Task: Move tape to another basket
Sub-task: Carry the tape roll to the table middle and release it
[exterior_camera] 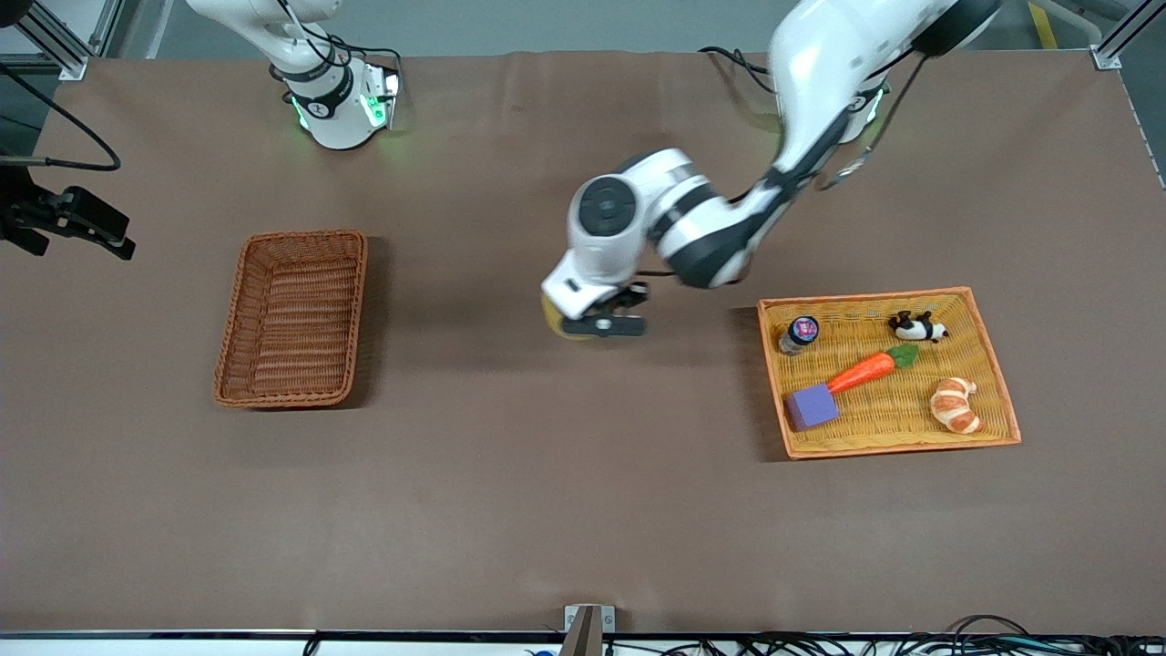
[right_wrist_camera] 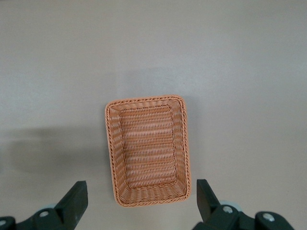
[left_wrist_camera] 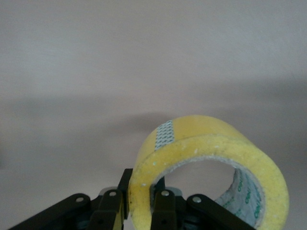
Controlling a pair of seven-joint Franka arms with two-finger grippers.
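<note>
The tape (left_wrist_camera: 211,163) hung in the left claw (exterior_camera: 603,324), its wall pinched between the fingers, over bare surface (exterior_camera: 547,510) between the basket (exterior_camera: 293,317) and the tray (exterior_camera: 891,383). One basket lay empty. The tray held five things. The right claw (right_wrist_camera: 139,206) waited above the basket, spread wide.

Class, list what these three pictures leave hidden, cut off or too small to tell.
- Front view: most of the tape is covered by the left hand holding it.
- Left wrist view: the tape's lower rim is cut by the picture edge.
- Front view: the right arm is partly out of frame.
- Front view: the small jar's label is too small to read.
</note>
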